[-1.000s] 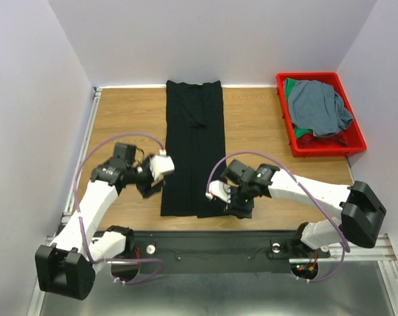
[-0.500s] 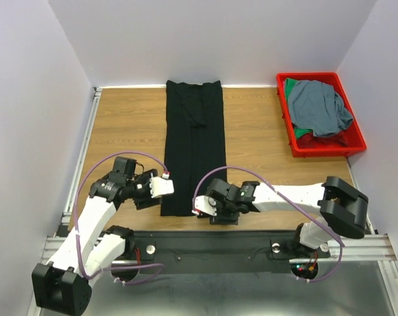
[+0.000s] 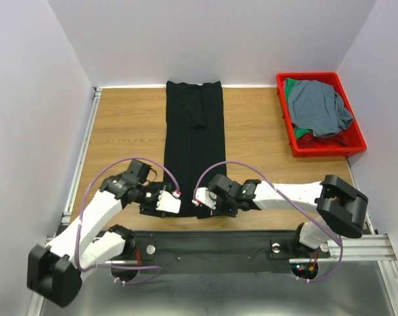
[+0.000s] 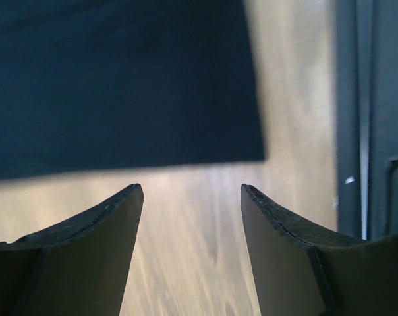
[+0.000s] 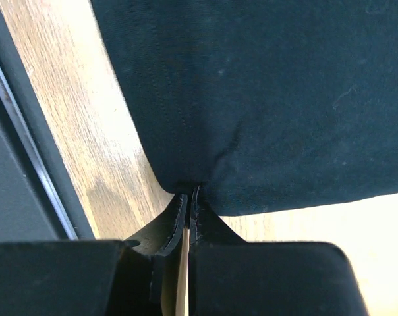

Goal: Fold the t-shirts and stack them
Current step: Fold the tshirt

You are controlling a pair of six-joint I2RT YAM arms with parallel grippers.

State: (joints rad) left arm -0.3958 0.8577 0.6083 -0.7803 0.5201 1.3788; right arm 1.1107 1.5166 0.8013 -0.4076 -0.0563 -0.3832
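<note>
Long black shirt [image 3: 194, 131] lies on table [image 3: 120, 125], long axis running away from the bases, near hem at both grippers. Right gripper [image 5: 188, 195] is pinched on the hem. Left gripper [image 4: 191, 192] has jaws apart, with the hem corner just ahead, not yet between them.

A: What sits on the wooden table [image 3: 120, 125]?

B: A black t-shirt [image 3: 194, 145], folded into a long narrow strip, lies down the middle, stretching from the far edge almost to the near one.

A: And on the right?

B: A red bin [image 3: 327, 152] stands at the far right corner, well apart from the shirt, its long side angled slightly to the table's edge.
</note>
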